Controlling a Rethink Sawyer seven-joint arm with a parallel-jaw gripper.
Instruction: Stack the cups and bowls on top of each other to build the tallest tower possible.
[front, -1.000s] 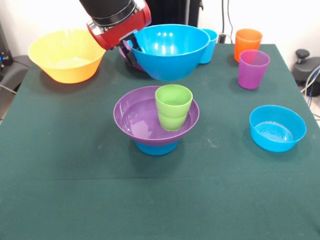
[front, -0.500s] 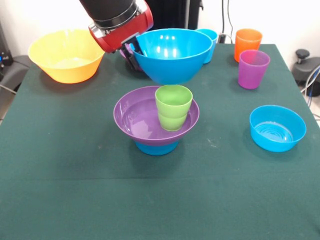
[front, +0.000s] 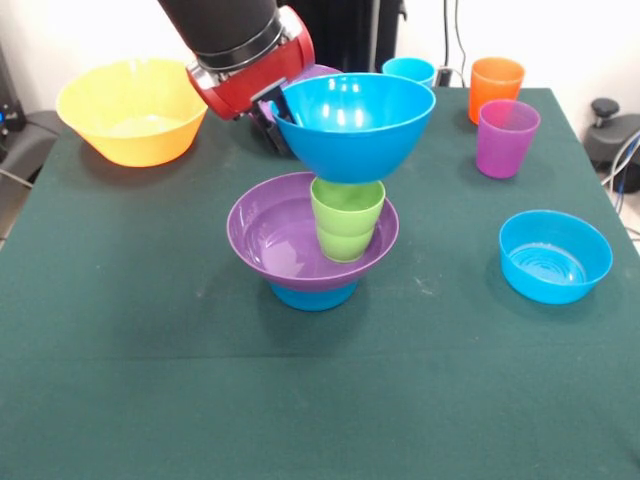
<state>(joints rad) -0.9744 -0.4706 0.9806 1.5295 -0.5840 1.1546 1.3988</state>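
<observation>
Gripping the rim of the large blue bowl (front: 355, 122) at its 9 o'clock side, the fingers (front: 277, 110) are closed on that edge. The bowl hangs tilted directly above the lime green cup (front: 346, 215), its base about at the cup's mouth. That cup stands in a wide purple bowl (front: 280, 240) atop a small blue bowl (front: 312, 295) on the green surface (front: 150, 350). No readable writing shows.
</observation>
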